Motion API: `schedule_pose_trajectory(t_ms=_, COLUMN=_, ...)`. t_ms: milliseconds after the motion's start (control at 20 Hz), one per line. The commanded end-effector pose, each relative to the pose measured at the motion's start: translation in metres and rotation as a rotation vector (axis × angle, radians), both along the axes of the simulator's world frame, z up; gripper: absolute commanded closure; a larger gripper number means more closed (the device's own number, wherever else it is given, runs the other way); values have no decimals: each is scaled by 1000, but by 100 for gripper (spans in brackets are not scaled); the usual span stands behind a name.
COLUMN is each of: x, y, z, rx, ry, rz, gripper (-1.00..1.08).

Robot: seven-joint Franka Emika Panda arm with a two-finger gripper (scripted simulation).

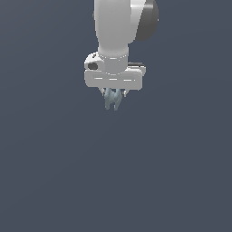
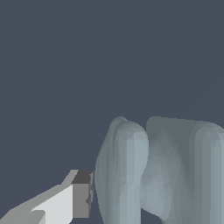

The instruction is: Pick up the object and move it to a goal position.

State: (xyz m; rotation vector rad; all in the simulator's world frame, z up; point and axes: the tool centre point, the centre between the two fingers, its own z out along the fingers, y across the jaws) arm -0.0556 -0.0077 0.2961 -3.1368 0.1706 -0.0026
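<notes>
The arm [image 1: 118, 27] hangs straight down against a plain dark background, and no counter surface, edge or goal marker can be made out in either view. Under the white hand sits the tool [image 1: 112, 99], with a pale grey-blue object [image 1: 112, 100] poking out just beneath it. In the exterior view the object is small and its form unclear. The wrist view shows it close up as a lobed, ridged, rounded body [image 2: 162, 175], with one fingertip [image 2: 82, 194] just beside its flank, perhaps touching. The other finger is hidden, so contact on both sides is not shown, but the tool appears to be pinching the object, which seems to hang there with nothing visible beneath it. Holding it tucked right under the hand probably keeps it steady for the carry. Where the goal lies cannot be told.
</notes>
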Motion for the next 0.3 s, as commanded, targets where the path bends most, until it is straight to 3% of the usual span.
schedule_pose_trajectory(t_ms=0, x=-1, y=0, z=8, rx=0, ry=1, rz=0, gripper=108)
schedule_pose_trajectory(t_ms=250, x=0, y=-1, z=13, rx=0, ry=1, rz=0, gripper=108)
